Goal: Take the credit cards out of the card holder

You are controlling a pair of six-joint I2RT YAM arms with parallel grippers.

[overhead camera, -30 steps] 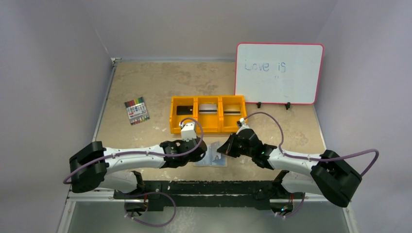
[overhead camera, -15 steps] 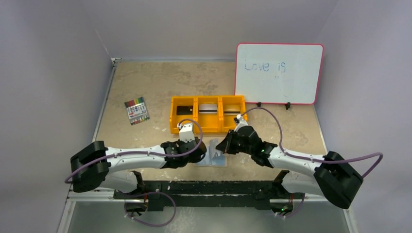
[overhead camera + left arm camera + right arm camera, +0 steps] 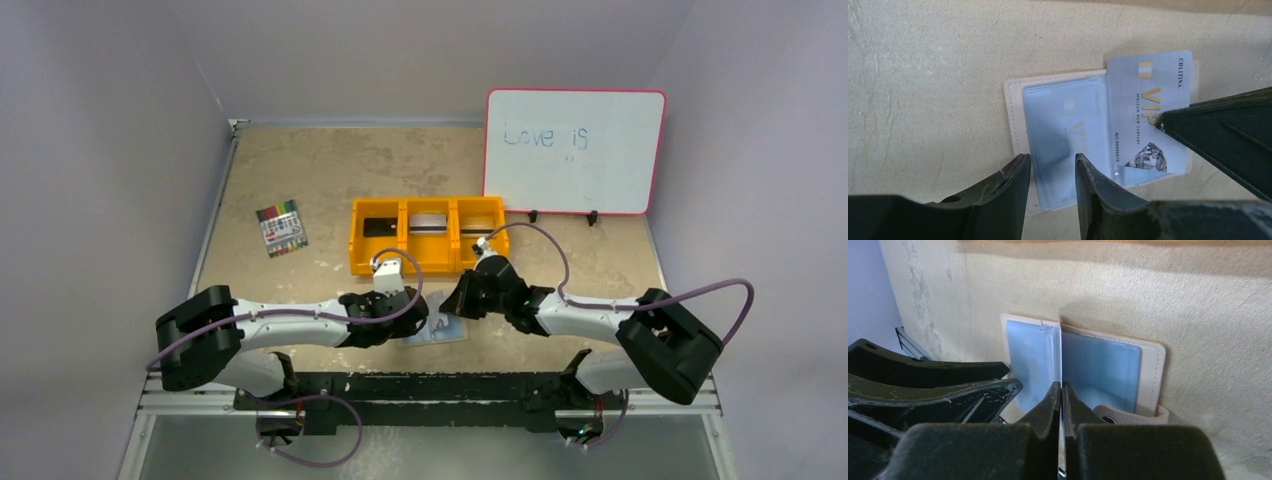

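blue card (image 3: 1148, 95) pinched — r end effector (image 3: 1062, 388), holder (image 3: 1151, 375) open

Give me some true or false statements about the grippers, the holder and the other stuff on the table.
1. The right gripper is shut on a card. True.
2. The holder lies closed. False: it lies open on the table, blue panels up.
3. The whiteboard reads "Love is". True.
4. The markers lie in the tray. False: they lie on the table, left of the tray.
5. The left gripper has its jaws apart above the holder. True.
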